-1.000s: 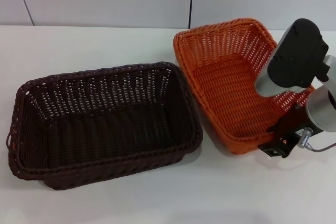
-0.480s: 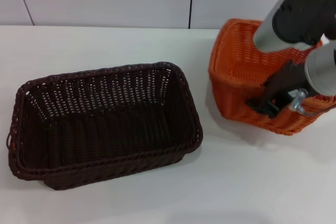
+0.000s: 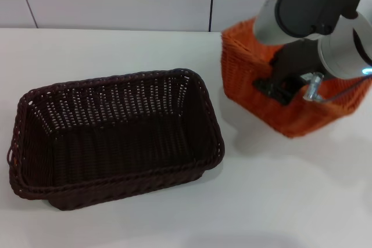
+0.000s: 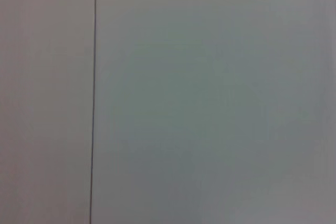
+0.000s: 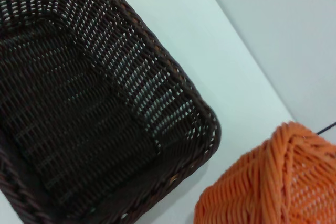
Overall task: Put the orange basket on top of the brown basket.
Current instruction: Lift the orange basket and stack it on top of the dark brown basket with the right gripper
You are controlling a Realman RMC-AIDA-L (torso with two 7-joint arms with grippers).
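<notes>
Orange basket up off the surface in my right pincer, brown basket sitting to its left.

My right pincer (image 3: 283,90) is clamped on the near rim of the orange basket (image 3: 249,74), which hangs tilted above the white surface (image 3: 279,201) at the far right, its shadow falling on the surface beneath it. The brown basket (image 3: 116,137) rests flat and open side up on the surface, apart from the orange one. From my right wrist I see the brown basket's corner (image 5: 105,108) and a woven orange corner (image 5: 273,182) beside it. My left pincer is out of sight; its wrist camera faces a blank wall panel (image 4: 210,98).
</notes>
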